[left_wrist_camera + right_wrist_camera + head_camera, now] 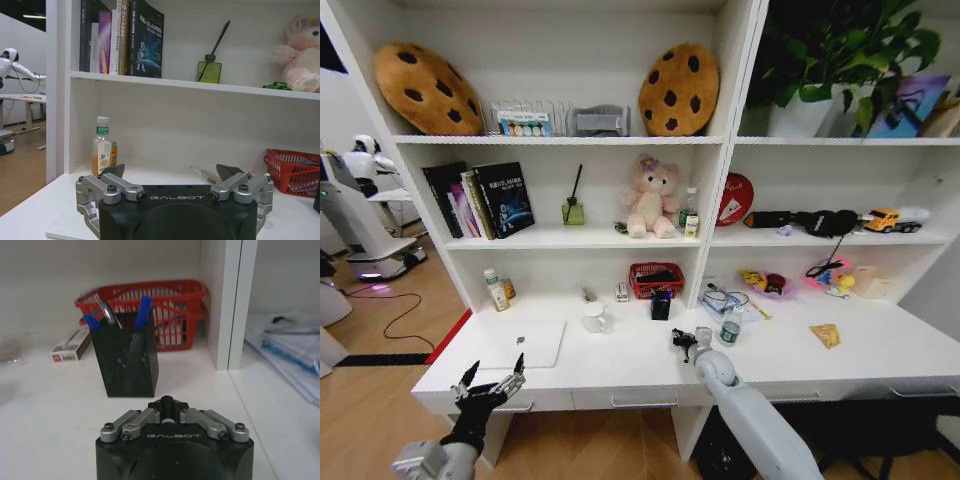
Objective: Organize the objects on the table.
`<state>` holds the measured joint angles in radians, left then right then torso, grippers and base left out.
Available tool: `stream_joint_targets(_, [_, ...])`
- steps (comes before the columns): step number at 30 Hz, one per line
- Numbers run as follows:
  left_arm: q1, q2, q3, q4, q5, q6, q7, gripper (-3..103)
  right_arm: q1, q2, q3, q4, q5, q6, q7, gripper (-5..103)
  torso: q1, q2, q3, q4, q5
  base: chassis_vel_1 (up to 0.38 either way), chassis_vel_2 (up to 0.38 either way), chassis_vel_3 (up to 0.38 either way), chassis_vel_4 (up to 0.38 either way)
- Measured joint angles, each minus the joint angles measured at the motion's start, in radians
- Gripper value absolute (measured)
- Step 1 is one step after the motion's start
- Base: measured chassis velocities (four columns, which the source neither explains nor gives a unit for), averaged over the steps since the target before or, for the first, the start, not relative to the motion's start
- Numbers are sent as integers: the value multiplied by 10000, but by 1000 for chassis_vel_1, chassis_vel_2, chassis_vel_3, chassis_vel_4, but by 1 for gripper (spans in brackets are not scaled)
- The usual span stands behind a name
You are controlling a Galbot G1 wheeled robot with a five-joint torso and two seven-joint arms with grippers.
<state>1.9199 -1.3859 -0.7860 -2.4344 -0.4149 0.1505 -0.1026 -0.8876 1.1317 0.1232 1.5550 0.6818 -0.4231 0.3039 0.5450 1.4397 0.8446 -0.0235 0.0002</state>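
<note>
**Right claw closed at the pen cup, left claw open by the laptop**

Right gripper (166, 407) sits low over the table (620, 365), mid-desk, aimed at the black mesh pen cup (127, 360). Fingers are drawn together around a small dark round thing. It could be a pen seen end-on, but I can't confirm that from this angle. The alignment with the cup fits a pen drop-off, and the cup already holds blue-capped pens. The green-labelled bottle (730, 331) stands just beside this gripper on its right, untouched.

Left gripper (495, 368) hovers at the front edge of the desk, jaws spread wide and empty. It is just short of the silver laptop (525, 343), which lies flat and closed near the left corner. My read is that it is idle or staged for the laptop.

View differences:
- Head view gives the layout: both arms, laptop, bottle, and the cup's place in front of the red basket (656, 280).
- Right wrist view shows the closed fingertips and the cup contents, which are too small to read from the head.
- Left wrist view confirms the open jaws and shows a juice bottle (101, 150) standing against the back wall beyond them.
</note>
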Motion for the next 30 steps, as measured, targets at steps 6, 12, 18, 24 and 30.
stream_joint_targets(6, [0, 0, 0, 0, 0, 0, 0, 100, 524, -260, 73, 771, -496, 684, -335, 12, -1, 1, 0, -2, -1, 0, 0, 0, 0])
stream_joint_targets(12, [0, -1, -1, 0, 0, 0, -1, 100, 2861, 824, -305, -1877, -3530, 4107, -2274, 12, 0, 0, 0, 6, -3, 0, 0, 0, 0])
stream_joint_targets(18, [0, 0, 0, 0, 0, 1, 4, 100, 4205, 2295, -316, -5585, -5132, 6484, -3288, 12, 2, 0, 2, 4, -4, 0, 0, 0, 0])
stream_joint_targets(24, [0, 0, 0, 0, 0, 1, 1, 100, 4892, 3128, 268, -7936, -6616, 7714, -3736, 12, 1, -1, 1, -1, -3, 0, 0, 0, 0])
stream_joint_targets(30, [0, 0, 0, 0, 0, 1, 1, 100, 4961, 3361, 470, -8469, -6725, 7675, -3750, 12, 1, 0, 0, -1, -4, 0, 0, 0, 0])
